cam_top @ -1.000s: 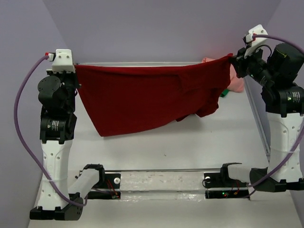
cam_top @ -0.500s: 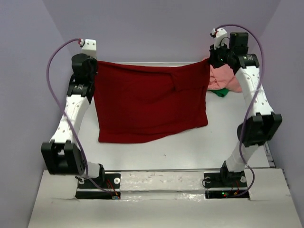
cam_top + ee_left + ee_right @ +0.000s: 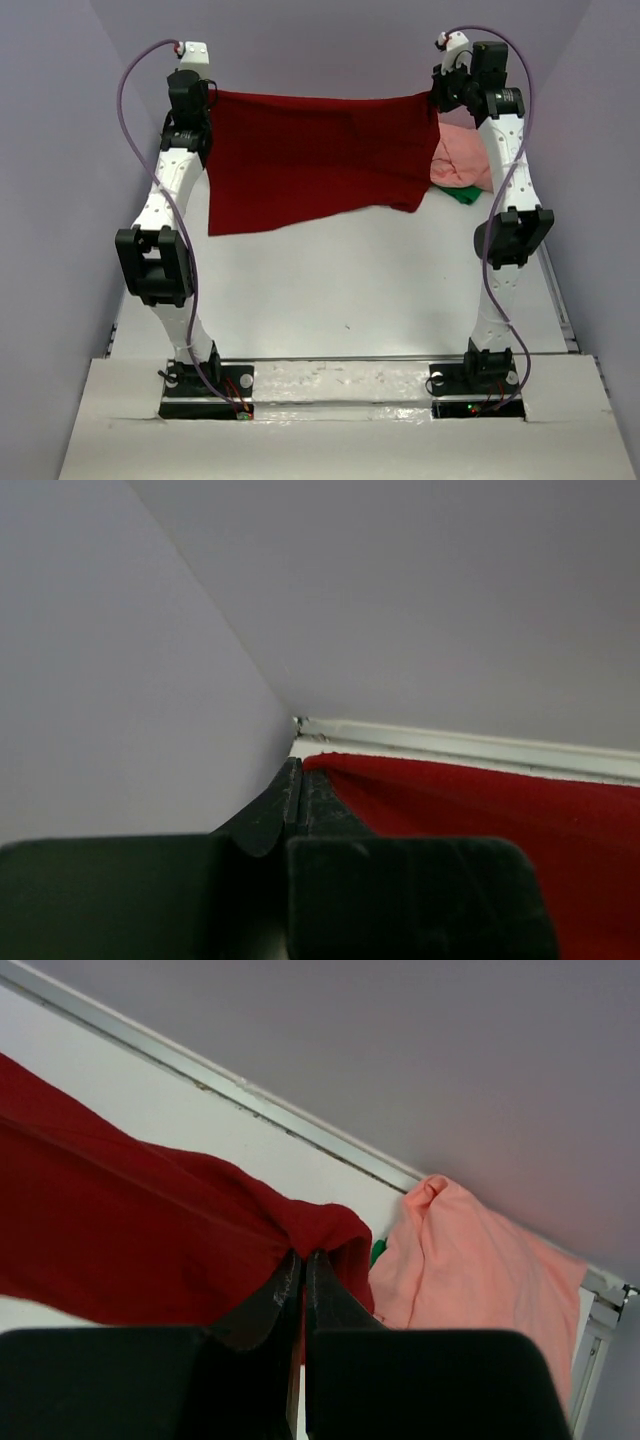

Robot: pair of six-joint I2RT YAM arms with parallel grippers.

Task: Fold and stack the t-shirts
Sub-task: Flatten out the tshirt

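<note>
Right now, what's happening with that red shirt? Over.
Left gripper, right gripper shut on upper corners of dark red t-shirt. It hangs spread between them. Salmon pink shirt heaped far right, not blocking.

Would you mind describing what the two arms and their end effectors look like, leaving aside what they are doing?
The left arm and right arm match: white shell links joined by black joint housings. A purple cable loops along each to a small white wrist housing. The left end effector and right end effector each have two flat black fingers.
</note>
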